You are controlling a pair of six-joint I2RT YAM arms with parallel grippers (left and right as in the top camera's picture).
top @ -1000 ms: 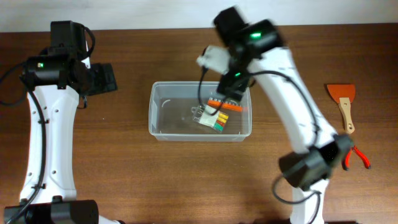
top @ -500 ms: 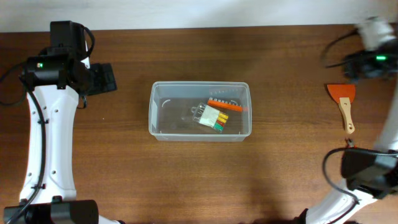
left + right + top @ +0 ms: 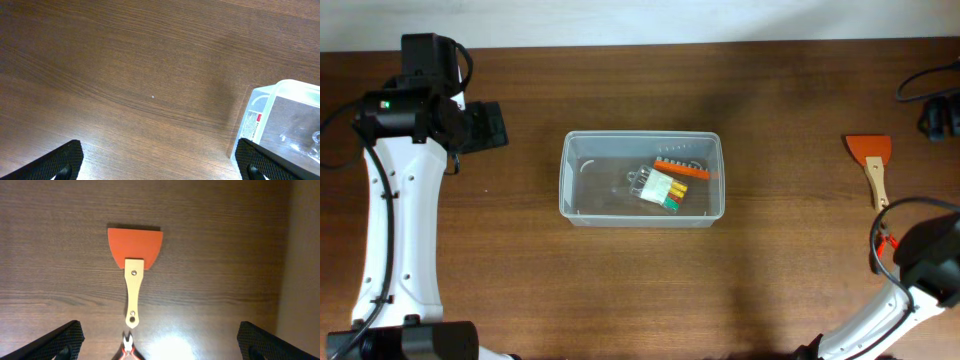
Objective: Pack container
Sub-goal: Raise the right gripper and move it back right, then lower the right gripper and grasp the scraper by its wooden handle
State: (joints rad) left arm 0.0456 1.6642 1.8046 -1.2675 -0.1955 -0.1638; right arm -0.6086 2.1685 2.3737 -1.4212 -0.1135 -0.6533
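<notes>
**Both grippers spread and empty, scraper under your right one**

Your right gripper (image 3: 160,347) hangs with its fingers wide apart, holding nothing, right above the scraper (image 3: 134,275). The scraper lies flat on the wooden table (image 3: 50,230), with its orange blade away from you and its wooden handle pointing back toward the fingers. The nose of the red-handled pliers (image 3: 128,349) lies just off the handle's end.

Expect the scraper to be light and stiff. The blade looks thin and lies flush on the wood, so it gives you a poor hold. Pinch across the middle of the handle, clear of the pliers.

Your left gripper (image 3: 160,167) is just as spread and empty, over bare wood near the container's (image 3: 272,95) corner. The container (image 3: 563,180) sits mid-table, upright and open, well apart from the scraper. It holds a small clear case of coloured bits (image 3: 660,188) and an orange strip (image 3: 685,170). Its thin plastic walls probably flex, and it may skid if bumped.
</notes>
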